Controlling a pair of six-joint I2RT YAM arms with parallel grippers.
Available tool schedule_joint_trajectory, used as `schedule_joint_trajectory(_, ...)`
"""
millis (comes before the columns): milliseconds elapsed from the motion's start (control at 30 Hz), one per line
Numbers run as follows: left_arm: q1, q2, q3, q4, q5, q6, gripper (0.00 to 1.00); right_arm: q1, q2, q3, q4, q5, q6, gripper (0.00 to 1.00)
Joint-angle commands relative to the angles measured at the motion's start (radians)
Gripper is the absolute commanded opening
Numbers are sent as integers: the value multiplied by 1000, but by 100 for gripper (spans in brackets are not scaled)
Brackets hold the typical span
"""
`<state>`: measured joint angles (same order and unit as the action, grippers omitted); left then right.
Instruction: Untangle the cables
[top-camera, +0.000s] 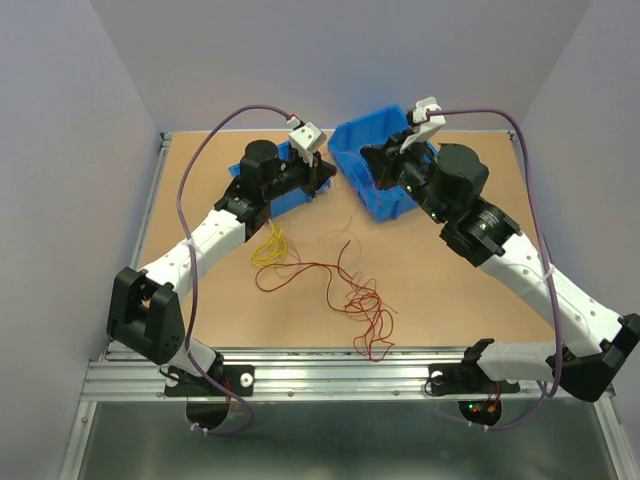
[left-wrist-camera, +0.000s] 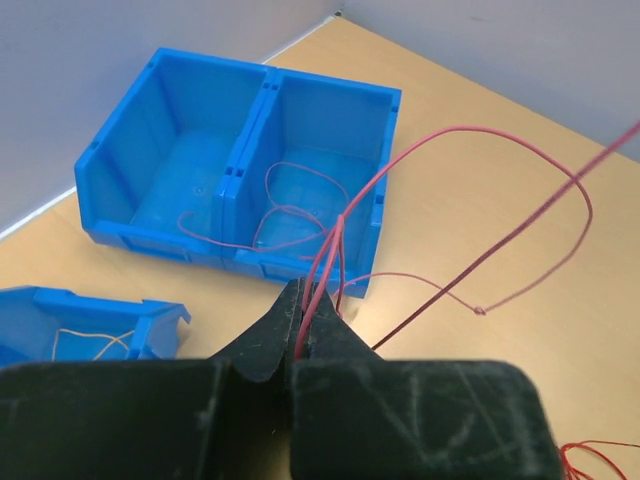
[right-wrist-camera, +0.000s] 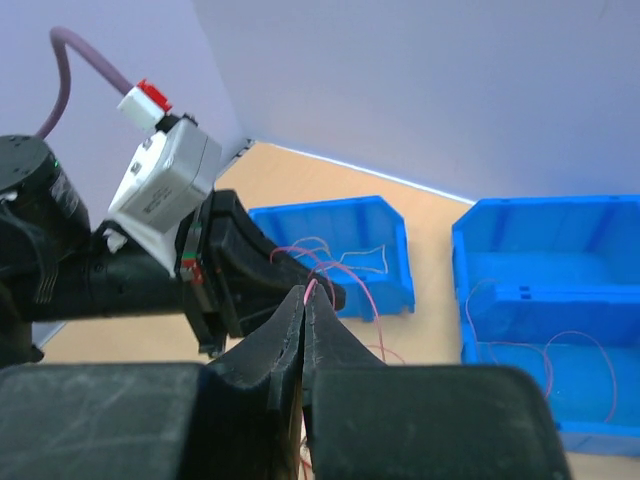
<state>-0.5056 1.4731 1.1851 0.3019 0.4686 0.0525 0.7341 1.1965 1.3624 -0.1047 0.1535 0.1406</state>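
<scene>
Cables (top-camera: 362, 305) — loose red snarl at lower centre of the overhead frame, yellow curl (top-camera: 268, 245) just to its left.
Left gripper (left-wrist-camera: 305, 300) pinched tight on a red strand (left-wrist-camera: 560, 170), right gripper (right-wrist-camera: 307, 297) likewise clamped on a pink-red strand. Both at upper centre, near each other by the blue bins (top-camera: 350, 150). Well below both and about midway, the snarl, running roughly top to bottom — probably calling for a pull up-frame. Same strand in both? Cannot tell.
</scene>
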Motion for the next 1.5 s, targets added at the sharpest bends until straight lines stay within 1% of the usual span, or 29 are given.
schedule_joint_trajectory(0,9,19,68,22,28,-2,0,4,72,179,49,98,-73,1)
schedule_joint_trajectory(100,9,85,151,-13,56,-6,0,1,113,225,51,139,-104,1)
schedule_joint_trajectory(133,10,107,175,-23,64,-6,0,-18,133,227,59,144,-104,0)
schedule_joint_trajectory(200,10,165,247,-46,65,1,0,-74,155,224,69,45,-75,1)
schedule_joint_trajectory(233,12,206,298,-52,65,15,0,-143,176,222,82,2,-32,1)
schedule_joint_trajectory(300,10,251,355,-81,62,27,0,-206,198,224,95,-96,5,1)
schedule_joint_trajectory(333,13,277,388,-92,59,35,0,-232,212,230,126,-120,31,1)
schedule_joint_trajectory(367,15,329,454,-107,65,44,0,-277,239,237,132,-147,37,0)
schedule_joint_trajectory(400,19,357,488,-113,73,44,0,-307,258,260,137,-147,39,1)
schedule_joint_trajectory(433,19,383,522,-113,79,40,0,-321,273,271,138,-182,40,1)
schedule_joint_trajectory(533,33,513,687,-107,96,20,0,-378,340,309,155,-226,54,0)
schedule_joint_trajectory(667,32,604,803,-104,82,27,0,-459,422,339,192,-298,91,1)
schedule_joint_trajectory(767,33,650,866,-103,30,43,0,-516,486,369,224,-362,128,1)
schedule_joint_trajectory(900,35,678,900,-78,10,40,0,-556,540,385,312,-452,188,1)
schedule_joint_trajectory(1100,30,667,818,38,53,-8,0,-567,595,435,385,-468,220,1)
schedule_joint_trajectory(1200,10,679,817,39,50,-5,0,-598,633,448,401,-500,266,1)
schedule_joint_trajectory(1333,-22,696,811,37,19,14,0,-630,635,368,462,-526,312,1)
schedule_joint_trajectory(1467,-48,746,824,37,15,-14,0,-656,614,270,488,-519,323,0)
